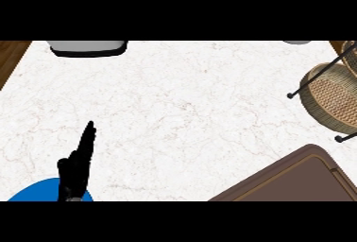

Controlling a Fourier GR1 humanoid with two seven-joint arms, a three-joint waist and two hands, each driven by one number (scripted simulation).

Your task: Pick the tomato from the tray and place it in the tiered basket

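My left hand (75, 168) rests open at the lower left, fingers straight, at the right edge of a blue plate (35, 193). On the pale marbled counter (181, 104), the brown tray (300, 182) lies lower right and the tiered basket (335, 97) stands at the right.

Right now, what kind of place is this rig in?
Likely a kitchen counter: white marbled worktop, a wicker tiered basket on a black wire frame at the right edge, and a brown tray at the lower right.

White veined marble counter (181, 104); brown wood (10, 59) beyond its left edge.
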